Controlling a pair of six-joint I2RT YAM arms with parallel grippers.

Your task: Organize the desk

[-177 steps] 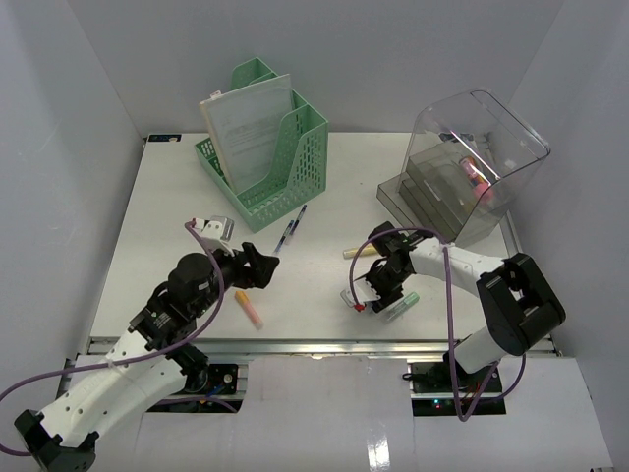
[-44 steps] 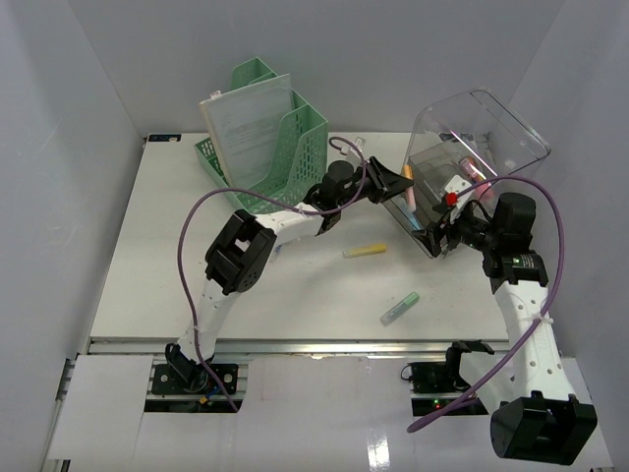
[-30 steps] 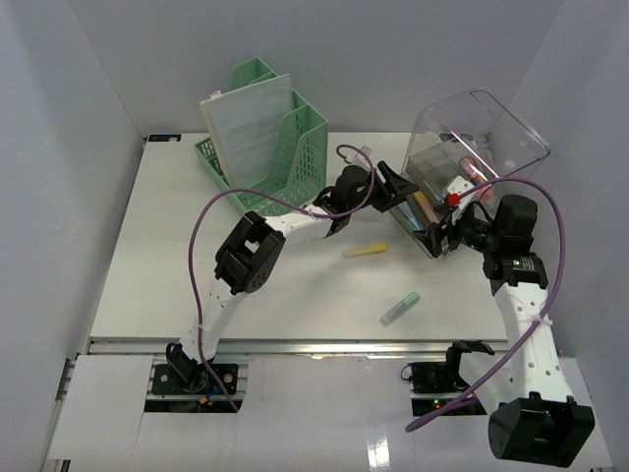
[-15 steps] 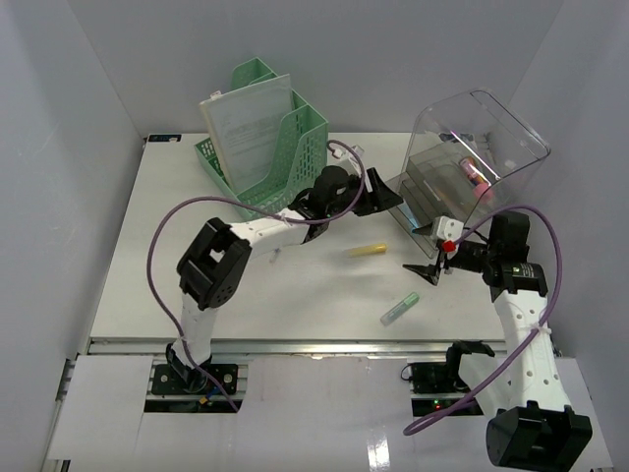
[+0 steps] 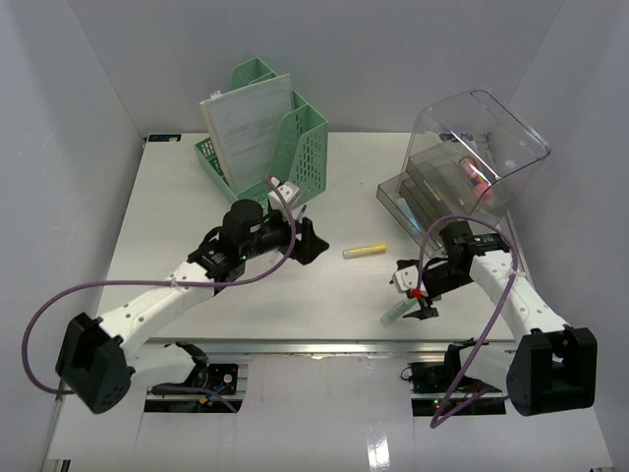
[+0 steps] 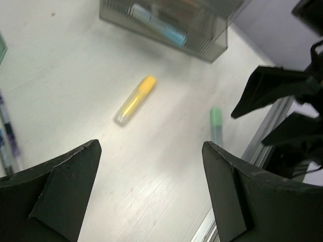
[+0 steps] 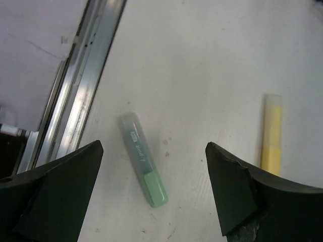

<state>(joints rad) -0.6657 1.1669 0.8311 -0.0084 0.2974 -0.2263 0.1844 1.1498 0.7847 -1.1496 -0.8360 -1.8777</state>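
On the white desk [image 5: 167, 246] lie a yellow highlighter [image 5: 366, 252] in the middle and a green highlighter [image 5: 392, 315] near the front rail. My right gripper [image 5: 413, 295] hovers open just above the green highlighter [image 7: 144, 162], which lies between its fingers and untouched in the right wrist view, with the yellow highlighter [image 7: 271, 136] further off. My left gripper [image 5: 311, 244] stands open and empty over the desk's middle, left of the yellow highlighter [image 6: 134, 99]. The left wrist view also shows the green highlighter [image 6: 216, 125].
A green file holder [image 5: 280, 147] with papers stands at the back left. A clear-lidded organizer [image 5: 462, 167] holding highlighters stands at the back right. Pens [image 6: 7, 136] lie by the file holder. The metal rail [image 7: 83, 91] runs along the desk's front edge.
Both arms pulled back from the organizer. The left gripper came to the desk's middle and opened wider. The right gripper moved over the green highlighter.
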